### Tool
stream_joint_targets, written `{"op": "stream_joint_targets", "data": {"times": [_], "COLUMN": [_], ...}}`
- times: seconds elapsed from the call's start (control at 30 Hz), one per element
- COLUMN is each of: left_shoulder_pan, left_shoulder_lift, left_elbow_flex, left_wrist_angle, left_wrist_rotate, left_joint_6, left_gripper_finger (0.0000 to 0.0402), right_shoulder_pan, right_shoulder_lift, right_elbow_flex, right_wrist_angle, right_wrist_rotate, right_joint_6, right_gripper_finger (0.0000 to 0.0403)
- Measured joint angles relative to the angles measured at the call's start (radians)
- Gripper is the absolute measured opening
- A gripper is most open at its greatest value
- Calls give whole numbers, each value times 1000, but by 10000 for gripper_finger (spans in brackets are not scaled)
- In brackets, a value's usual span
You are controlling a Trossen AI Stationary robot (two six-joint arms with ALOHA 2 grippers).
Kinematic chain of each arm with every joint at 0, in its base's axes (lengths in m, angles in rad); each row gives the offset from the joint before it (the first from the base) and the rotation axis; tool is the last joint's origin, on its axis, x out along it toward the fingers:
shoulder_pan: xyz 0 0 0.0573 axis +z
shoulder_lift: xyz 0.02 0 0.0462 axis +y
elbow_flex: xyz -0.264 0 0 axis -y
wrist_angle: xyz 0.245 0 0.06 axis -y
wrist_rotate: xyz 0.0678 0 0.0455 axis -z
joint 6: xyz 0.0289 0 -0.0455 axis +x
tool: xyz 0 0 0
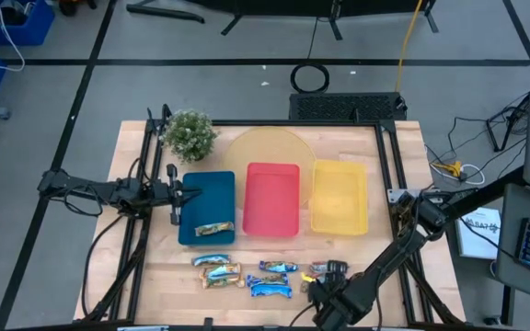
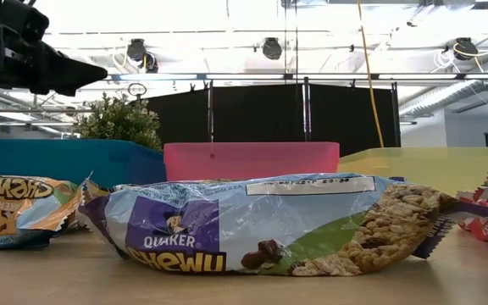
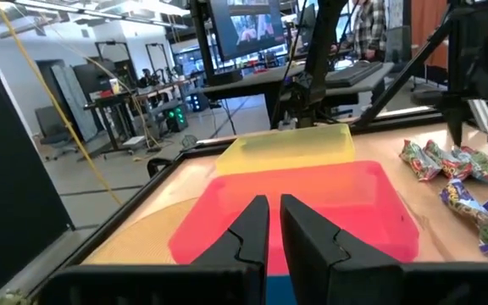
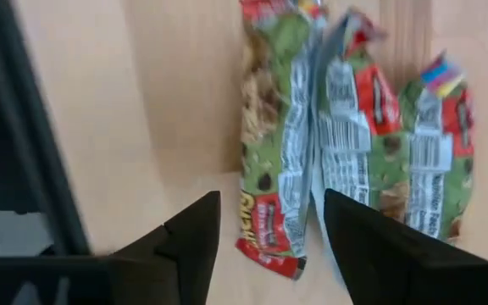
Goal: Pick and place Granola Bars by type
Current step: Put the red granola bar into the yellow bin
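Above three red-green bars near the yellow tray, right gripper spread; left gripper nearly closed.

From my console I see a wooden table with three trays in a row across its middle: a blue tray at nine o'clock, a red tray at centre, a yellow tray at three o'clock. A round pale board lies at twelve o'clock, partly under the trays. At ten o'clock I see a small potted plant.
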Motion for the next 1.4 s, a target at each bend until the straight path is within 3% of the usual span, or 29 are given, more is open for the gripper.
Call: {"op": "stream_joint_targets", "data": {"times": [0.23, 0.6, 1.0, 1.2, 1.4], "left_shoulder_pan": [0, 0, 0, 0, 0], "left_shoulder_lift": [0, 0, 0, 0, 0], "left_elbow_flex": [0, 0, 0, 0, 0], "left_wrist_angle": [0, 1, 0, -2, -2], "left_wrist_rotate": [0, 0, 0, 0, 0], "left_joint_6": [27, 27, 25, 20, 23], "left_gripper_finger": [42, 42, 42, 42, 42], "right_shoulder_pan": [-1, -8, -10, -9, -8], "right_shoulder_lift": [0, -9, -89, -205, -329], "right_elbow_flex": [-106, -211, -219, -217, -215], "right_wrist_angle": [90, 248, 283, 321, 367], "right_wrist_rotate": [-102, -102, 43, 140, 292], "right_joint_6": [60, 53, 25, -32, -199], "right_gripper_finger": [186, 154, 41, 48, 39]}}
